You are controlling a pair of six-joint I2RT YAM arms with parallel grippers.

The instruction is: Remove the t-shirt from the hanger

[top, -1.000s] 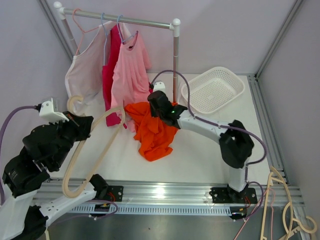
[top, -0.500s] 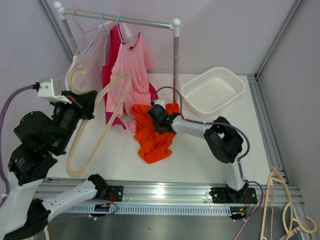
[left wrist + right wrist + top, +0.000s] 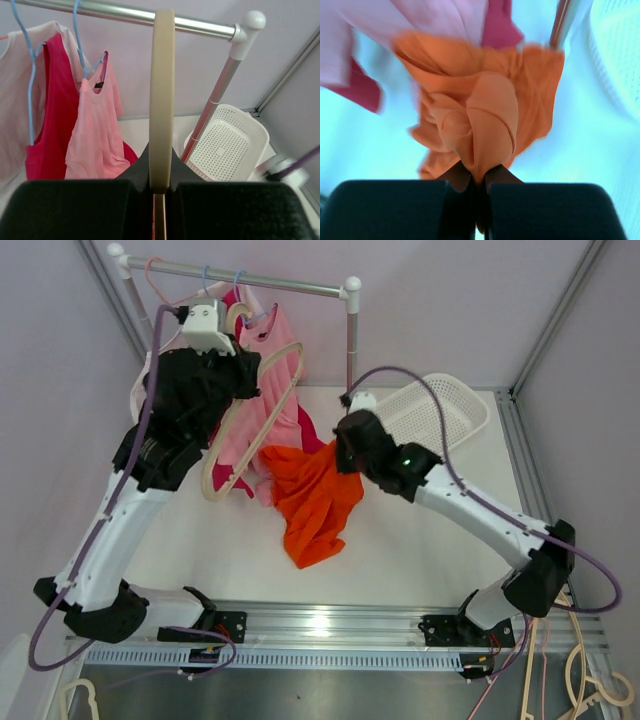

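Wrist views show hanger (image 3: 162,100), t-shirt (image 3: 490,120) pinched; overhead hides contact.

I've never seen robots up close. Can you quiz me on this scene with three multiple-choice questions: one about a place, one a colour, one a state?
1. Where is the white basket? A) on the table, right of the post; B) on the floor; C) hung overhead.
2. What colour is the t-shirt in the right gripper? A) white; B) orange; C) blue.
3. The hanger in the left gripper is: A) flat on the table; B) carrying a shirt; C) bare, raised near the rail.
Answers: 1 A, it sits on the tabletop beyond the post. 2 B, orange cloth is pinched between its fingers. 3 C, nothing hangs from it.
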